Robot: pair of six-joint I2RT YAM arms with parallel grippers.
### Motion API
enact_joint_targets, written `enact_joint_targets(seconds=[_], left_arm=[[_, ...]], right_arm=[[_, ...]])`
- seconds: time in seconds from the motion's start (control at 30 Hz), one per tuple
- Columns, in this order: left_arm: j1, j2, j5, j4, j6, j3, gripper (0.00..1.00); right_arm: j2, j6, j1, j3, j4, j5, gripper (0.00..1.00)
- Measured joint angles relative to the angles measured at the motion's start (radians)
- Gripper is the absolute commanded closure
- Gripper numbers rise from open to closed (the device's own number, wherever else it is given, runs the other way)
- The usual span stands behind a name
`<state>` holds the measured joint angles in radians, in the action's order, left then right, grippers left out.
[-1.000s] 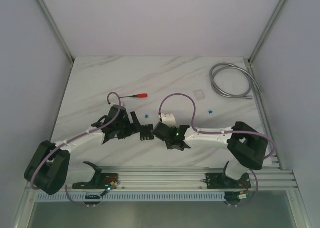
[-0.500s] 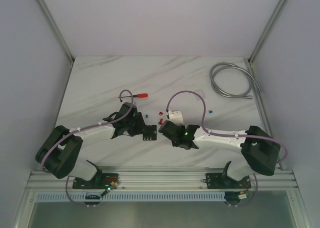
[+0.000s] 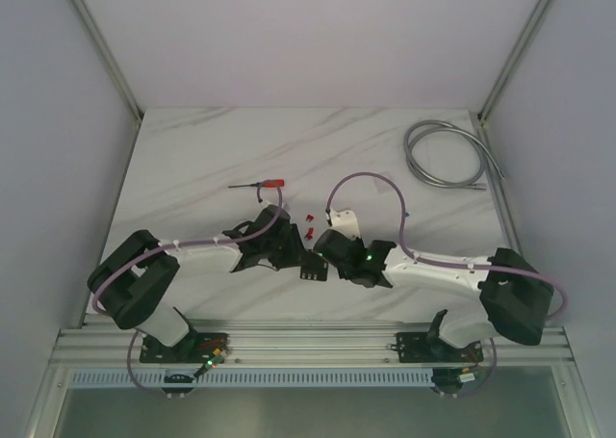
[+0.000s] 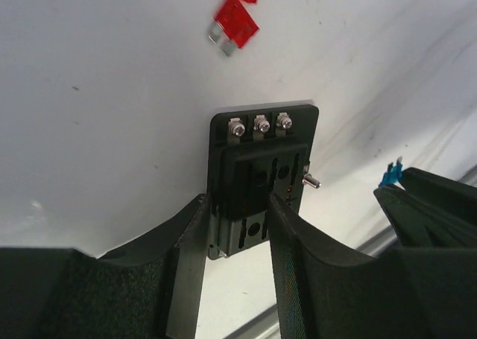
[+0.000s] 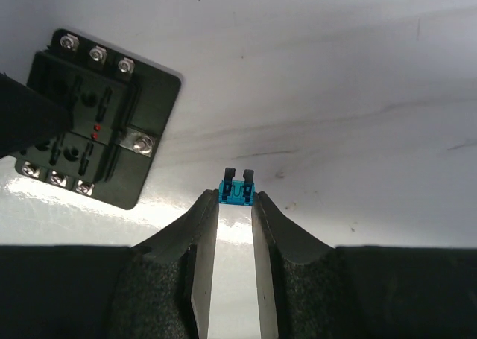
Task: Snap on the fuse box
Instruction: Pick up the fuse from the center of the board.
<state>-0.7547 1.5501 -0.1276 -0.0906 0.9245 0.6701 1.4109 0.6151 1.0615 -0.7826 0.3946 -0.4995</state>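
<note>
The fuse box point(image 4: 262, 176) is a flat black square block with slots and silver screws. It lies on the white table near the front centre in the top view point(image 3: 311, 266) and at the upper left of the right wrist view point(image 5: 97, 141). My left gripper point(image 4: 237, 214) is shut on the fuse box's near edge. My right gripper point(image 5: 235, 199) is shut on a small blue fuse point(image 5: 237, 189), held just right of the fuse box, prongs pointing away. In the top view the two grippers, left point(image 3: 294, 257) and right point(image 3: 325, 258), meet at the box.
Two loose red fuses point(image 3: 310, 225) lie just behind the grippers; both show in the left wrist view point(image 4: 235, 22). A red-handled screwdriver point(image 3: 262, 184) lies behind. A coiled grey hose point(image 3: 445, 154) sits at the back right. The rail runs along the front edge.
Both arms have shifted right, and the fuse box has moved that way with the left gripper. The right gripper stays close beside it.
</note>
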Motion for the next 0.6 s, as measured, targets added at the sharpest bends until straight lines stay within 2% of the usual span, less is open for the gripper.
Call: enact_joint_targets(seconds=[0.27, 0.47, 0.6], left_arm=[[-0.038, 0.005, -0.039, -0.151, 0.18, -0.075, 0.5], [-0.068, -0.001, -0.053, -0.238, 0.274, -0.114, 0.37], [-0.058, -0.067, -0.051, -0.23, 0.277, -0.124, 0.34]], right_arm=[[-0.108, -0.131, -0.055, 0.077, -0.088, 0.029, 0.72], [-0.15, -0.255, -0.107, 0.108, -0.187, 0.103, 0.72], [-0.165, -0.34, -0.123, 0.12, -0.245, 0.159, 0.72]])
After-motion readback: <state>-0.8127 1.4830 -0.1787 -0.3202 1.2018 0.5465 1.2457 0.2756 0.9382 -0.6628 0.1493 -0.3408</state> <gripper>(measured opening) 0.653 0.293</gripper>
